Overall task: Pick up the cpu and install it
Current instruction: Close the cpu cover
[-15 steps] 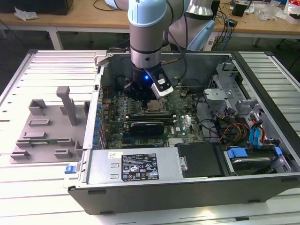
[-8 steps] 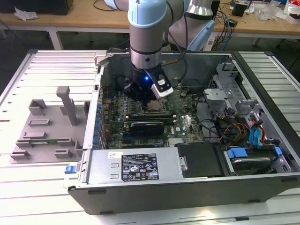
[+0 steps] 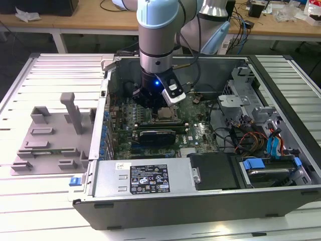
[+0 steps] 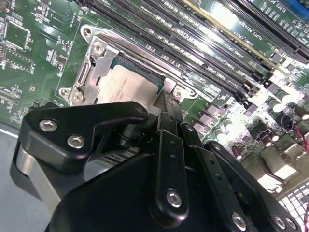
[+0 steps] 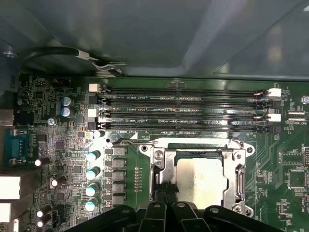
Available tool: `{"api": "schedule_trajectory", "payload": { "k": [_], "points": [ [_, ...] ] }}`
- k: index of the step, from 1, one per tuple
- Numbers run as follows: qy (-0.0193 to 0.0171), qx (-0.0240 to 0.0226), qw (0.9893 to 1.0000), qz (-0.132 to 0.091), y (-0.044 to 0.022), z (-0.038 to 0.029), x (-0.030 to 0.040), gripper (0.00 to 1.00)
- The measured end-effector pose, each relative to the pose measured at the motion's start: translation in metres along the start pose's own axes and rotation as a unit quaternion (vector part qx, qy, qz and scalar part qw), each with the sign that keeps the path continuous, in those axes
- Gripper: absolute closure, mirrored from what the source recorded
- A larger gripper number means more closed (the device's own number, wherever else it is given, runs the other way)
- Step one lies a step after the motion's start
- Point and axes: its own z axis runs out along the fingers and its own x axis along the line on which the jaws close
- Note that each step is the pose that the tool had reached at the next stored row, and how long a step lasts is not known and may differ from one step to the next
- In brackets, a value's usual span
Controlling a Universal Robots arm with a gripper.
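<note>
The cpu (image 5: 200, 181), a flat square chip with a pale silvery top, lies flat inside the metal-framed socket (image 5: 240, 169) on the green motherboard. It appears in both wrist views, cpu (image 4: 128, 87) with the socket frame around it. My gripper (image 5: 163, 192) hangs low inside the computer case (image 3: 150, 178), its black fingertips together over one edge of the chip, holding nothing. In the second wrist view the gripper (image 4: 166, 99) tip sits at the chip's border. From the exterior view the gripper (image 3: 159, 106) stands directly above the socket.
Memory slots (image 5: 183, 111) run beside the socket. A row of capacitors (image 5: 91, 171) stands on its other side. Drive bays and cables (image 3: 251, 135) fill the case toward the exterior view's right. A grey fixture tray (image 3: 50, 135) with upright blocks lies outside the case.
</note>
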Motion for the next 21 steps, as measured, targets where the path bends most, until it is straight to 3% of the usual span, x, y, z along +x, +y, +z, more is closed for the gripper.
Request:
{"api": "schedule_trajectory", "payload": {
  "k": [4,7,8,11,13,15,16,19,21],
  "points": [
    [0.0000,0.0000,1.0000,0.000,0.0003,-0.0114,-0.0003,0.89],
    [0.0000,0.0000,1.0000,0.000,0.0007,-0.0252,-0.0006,0.89],
    [0.0000,0.0000,1.0000,0.000,0.0007,-0.0269,-0.0006,0.89],
    [0.0000,0.0000,1.0000,0.000,0.0007,-0.0271,-0.0035,0.89],
    [0.0000,0.0000,1.0000,0.000,0.0006,-0.0269,-0.0093,0.89],
    [0.0001,0.0000,1.0000,0.000,0.0003,-0.0266,-0.0229,0.89],
    [0.0002,0.0000,1.0000,0.000,0.0002,-0.0266,-0.0264,0.89],
    [0.0004,0.0000,1.0000,0.000,0.0000,-0.0264,-0.0344,0.89],
    [0.0003,-0.0001,1.0000,0.000,0.0002,-0.0276,-0.0354,0.89]
  ]
}}
